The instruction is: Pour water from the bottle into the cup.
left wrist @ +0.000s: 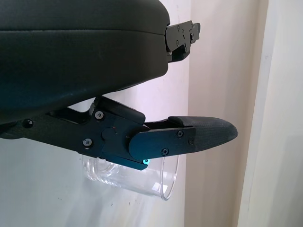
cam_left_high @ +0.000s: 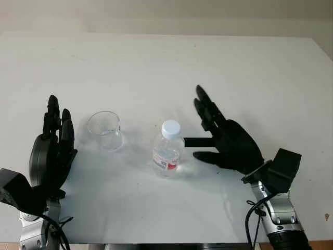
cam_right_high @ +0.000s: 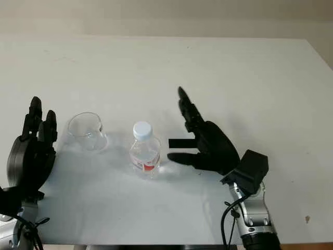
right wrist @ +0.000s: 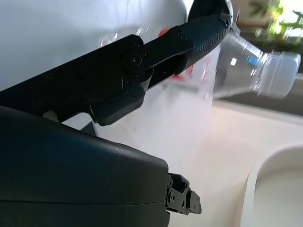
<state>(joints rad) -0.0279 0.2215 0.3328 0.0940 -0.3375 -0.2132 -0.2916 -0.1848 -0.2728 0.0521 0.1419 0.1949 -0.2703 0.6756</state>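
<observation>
Capped water bottle (cam_left_high: 167,151) upright mid-desk (cam_left_high: 208,67), glass cup (cam_left_high: 104,130) beside. Right hand (cam_left_high: 226,138) open near bottle; left hand (cam_left_high: 52,151) open near cup.

The bottle (cam_left_high: 167,154) was clear, glossy plastic with a smooth white plastic cap (cam_left_high: 170,128) and a red-and-white printed label (cam_left_high: 165,162). The cup (cam_left_high: 105,130) was transparent and glossy. The table (cam_left_high: 250,78) presented a matt white surface. Both hands had black shells; the left hand (cam_left_high: 51,151) showed a textured fingertip pad (left wrist: 213,135).

A plain white table (cam_left_high: 156,62) spans the view; a pale wall (cam_left_high: 166,15) runs behind it.
</observation>
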